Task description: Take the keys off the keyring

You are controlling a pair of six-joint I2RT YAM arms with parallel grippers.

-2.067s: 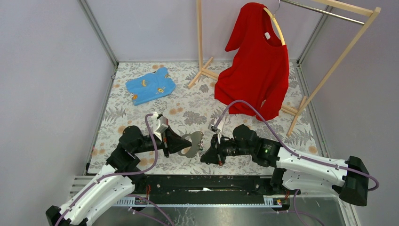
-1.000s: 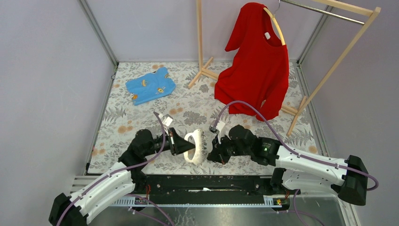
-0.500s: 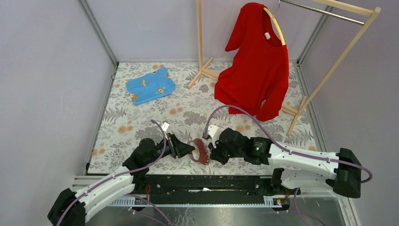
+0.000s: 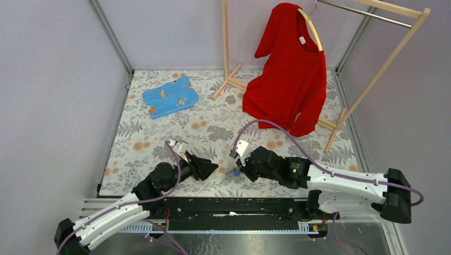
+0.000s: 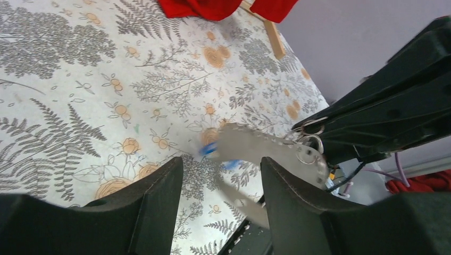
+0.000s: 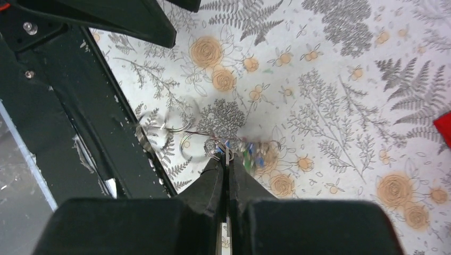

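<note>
Note right claw (image 6: 227, 159) pinched narrow on the keyring (image 6: 211, 146), fingertips shut where the wire loops meet. Find the keys (image 6: 256, 151) hanging off that ring at 3 o'clock of the tip in right wrist view, loops at 9 to 10 o'clock. All smeared by motion blur, blue flecks showing, count not readable. Held well above the floral surface (image 4: 159, 133), not touching it. Note left claw (image 4: 211, 169) spread wide, holding nothing, tips aimed at 3 o'clock in top view, straight at the bunch. From left claw: keys at 3 o'clock, near, ahead of the tips, not yet between the fingers. Long axis of the bunch roughly 9-to-3 in left wrist view, lying across the gap, as far as blur allows. Nearer arm: right, on the ring; left free for pulling. Judged step: left closing in on one key while right anchors the ring. No key seen lying off the ring. No containers in view. Elsewhere: red shirt (image 4: 290, 69) on wooden rack (image 4: 225, 37) at 1 o'clock, blue garment (image 4: 170, 96) at 11 o'clock, both well apart.
</note>
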